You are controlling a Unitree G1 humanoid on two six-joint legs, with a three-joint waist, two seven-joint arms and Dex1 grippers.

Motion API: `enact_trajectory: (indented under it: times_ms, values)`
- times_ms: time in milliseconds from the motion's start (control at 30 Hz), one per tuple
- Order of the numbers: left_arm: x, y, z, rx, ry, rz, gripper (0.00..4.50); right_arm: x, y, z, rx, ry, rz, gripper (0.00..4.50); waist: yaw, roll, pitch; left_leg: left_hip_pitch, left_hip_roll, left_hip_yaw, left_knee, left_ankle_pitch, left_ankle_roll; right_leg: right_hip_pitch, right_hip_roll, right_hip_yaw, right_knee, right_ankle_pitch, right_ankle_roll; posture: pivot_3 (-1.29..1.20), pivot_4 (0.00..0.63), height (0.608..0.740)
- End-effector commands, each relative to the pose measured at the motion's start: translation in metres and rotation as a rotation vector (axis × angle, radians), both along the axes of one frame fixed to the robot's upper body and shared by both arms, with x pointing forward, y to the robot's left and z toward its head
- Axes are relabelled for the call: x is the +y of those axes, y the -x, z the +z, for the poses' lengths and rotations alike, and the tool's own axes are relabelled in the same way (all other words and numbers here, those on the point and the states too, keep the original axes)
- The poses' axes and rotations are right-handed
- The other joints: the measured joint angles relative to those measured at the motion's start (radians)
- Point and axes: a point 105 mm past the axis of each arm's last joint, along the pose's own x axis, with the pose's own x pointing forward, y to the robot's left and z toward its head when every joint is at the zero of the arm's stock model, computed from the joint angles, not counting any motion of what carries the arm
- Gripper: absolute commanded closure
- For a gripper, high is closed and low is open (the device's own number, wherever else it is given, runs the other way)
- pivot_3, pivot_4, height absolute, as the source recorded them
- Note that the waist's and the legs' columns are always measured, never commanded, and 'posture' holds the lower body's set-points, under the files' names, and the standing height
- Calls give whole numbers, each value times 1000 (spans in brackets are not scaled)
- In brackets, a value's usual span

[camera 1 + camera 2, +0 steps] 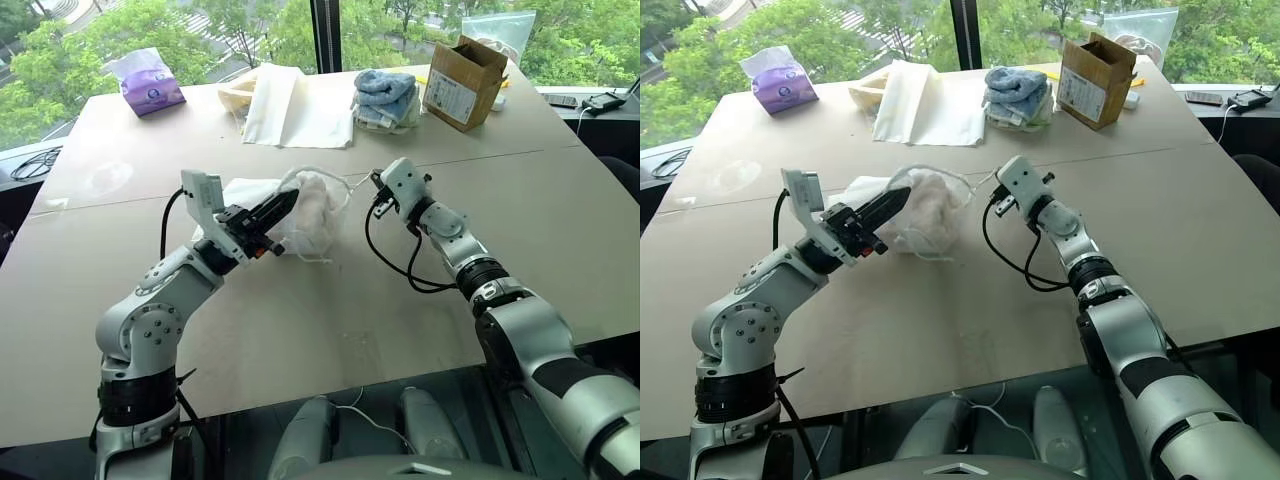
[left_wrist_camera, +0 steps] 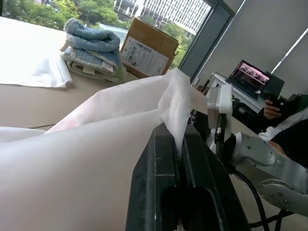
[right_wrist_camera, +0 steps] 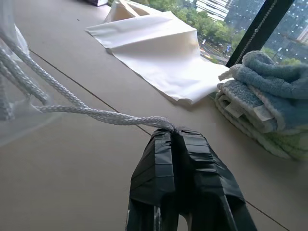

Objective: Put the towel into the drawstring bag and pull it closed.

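The table [image 1: 330, 310] carries the drawstring bag [image 1: 310, 205] mid-front, bulging, so I judge the towel is inside, though I can't make it out. It's thin, floppy cloth that gives anywhere. The left gripper [image 1: 285, 205] pinches the bag's fabric edge; the right gripper [image 3: 169, 131] is clamped on the cord [image 3: 86, 111]. That slim, ropey cord is the place to pull from.

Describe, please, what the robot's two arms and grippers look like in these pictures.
Both arms are silver-grey with rounded joint housings and black bands. A loose black cable loops beside each forearm. Each wrist carries a white boxy camera mount. The left gripper has smooth black fingers; the right gripper has fingers wrapped in black tape.
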Motion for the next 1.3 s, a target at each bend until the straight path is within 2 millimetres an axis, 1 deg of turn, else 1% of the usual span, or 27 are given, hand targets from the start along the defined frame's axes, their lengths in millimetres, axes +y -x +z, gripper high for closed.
enact_trajectory:
  times_ms: [33, 100, 133, 200, 233, 267, 300, 433, 500, 567, 667, 733, 833, 900, 933, 1033, 1133, 1200, 1300]
  values:
    - [0, -2, 14, -51, 15, -2, 4500, -7, 5, 38, -114, -82, -8, 4480, 0, 0, 0, 0, 0, 0, 0, 0, 0, 0, 0, 0, 0, 0, 0, 0, 150, 740]
    - [-6, -2, 15, -54, 21, -42, 4500, -14, 9, 39, -111, -84, -30, 4480, 2, 0, 0, 0, 0, 0, 0, 0, 0, 0, 0, 0, 1, 0, 0, 0, 150, 740]
    - [-10, -2, 15, -55, 11, -70, 3918, -18, 11, 38, -105, -81, -43, 4500, 3, 0, 0, 0, 0, 0, 0, 0, 0, 0, 0, 0, 0, 0, 0, 0, 150, 740]
    - [-18, -8, 15, -69, -39, -70, 3252, -23, 18, 31, -95, -44, -58, 4500, 9, 0, 0, 0, 0, 0, 0, 0, 0, 0, 0, 0, 0, 0, 0, 0, 150, 740]
    - [-19, -10, 14, -72, -58, -60, 2706, -25, 21, 29, -90, -30, -61, 4500, 12, 0, 0, -1, 0, -1, 1, 0, 0, 0, 0, -1, 0, 0, 0, 0, 150, 740]
    - [-20, -11, 14, -74, -69, -65, 2340, -26, 23, 27, -83, -22, -65, 4500, 13, 0, 0, -1, 0, -1, 1, 0, 0, 0, 0, -1, 0, 0, 0, 0, 150, 740]
    - [-19, -10, 14, -73, -70, -71, 1867, -28, 25, 27, -74, -27, -76, 4500, 12, 0, 0, -1, -1, -1, 1, 0, 0, 0, 0, -1, 0, 0, 0, 0, 150, 740]
    - [-11, 1, 5, -45, -96, -96, 1867, -29, 27, 31, -62, -44, -99, 4500, -3, 1, 0, 0, 0, 1, -1, 0, 0, -1, 0, 1, 1, 0, 0, 0, 150, 740]
    - [-15, 12, 4, -24, -85, -161, 1867, -27, 26, 34, -60, -51, -103, 4500, -2, 1, 0, 0, 0, 1, -1, 0, 0, -1, 0, 1, 1, 0, 0, 0, 150, 740]
    - [-25, 29, -2, 18, -89, -262, 1867, -23, 25, 35, -57, -56, -101, 4500, 1, 0, 0, 0, 0, 1, -1, 0, 0, -1, 0, 1, 1, 0, 0, 0, 150, 740]
    - [-35, 48, -18, 90, -128, -358, 1867, -17, 24, 36, -55, -60, -93, 4500, 4, 1, 0, 0, 0, 1, 0, 0, 0, -1, 0, 1, 0, 0, 0, 0, 150, 740]
    - [-36, 53, -29, 123, -182, -365, 1867, -15, 23, 37, -56, -62, -89, 4500, 8, 1, 0, 0, 0, 0, 0, 0, 0, -1, 0, 1, 0, 0, 0, 0, 150, 740]
    - [-32, 51, -50, 159, -289, -317, 1867, -14, 23, 39, -58, -65, -86, 4500, 10, 1, 0, 0, 0, 0, 0, 0, 0, 0, 0, 1, 1, 0, 0, 0, 150, 740]
    - [-28, 44, -65, 186, -358, -245, 1867, -14, 23, 39, -57, -66, -84, 4500, 12, 1, 0, 0, 0, 0, 0, 0, 0, 0, 0, 1, 0, 0, 0, 0, 150, 740]
    - [-29, 40, -69, 173, -387, -217, 1867, -13, 23, 39, -56, -66, -82, 4500, 14, 1, 0, 0, 0, 1, -1, 0, 0, 0, 0, 1, 0, 0, 0, 0, 150, 740]
    - [-38, 29, -71, 117, -398, -168, 1867, -11, 25, 37, -40, -66, -66, 4500, 19, 1, 0, 0, 0, 1, -1, 0, 0, 0, 0, 1, 0, 0, 0, 0, 150, 740]
    - [-50, 25, -70, 80, -369, -160, 1867, -9, 27, 34, -35, -58, -57, 4500, 28, 1, 0, 0, 0, 1, -1, 0, 0, 0, 0, 1, 0, 0, 0, 0, 150, 740]
    - [-57, 24, -74, 62, -373, -157, 1867, -9, 27, 33, -32, -57, -56, 4500, 28, 1, 0, 0, 0, 1, -1, 0, 0, 0, 0, 0, 0, 0, 0, 0, 150, 740]
    - [-60, 18, -77, 34, -385, -125, 1867, -8, 28, 33, -29, -58, -55, 4500, 28, 1, 0, 0, 0, 1, -1, 0, 0, 0, 0, 1, 0, 0, 0, 0, 150, 740]
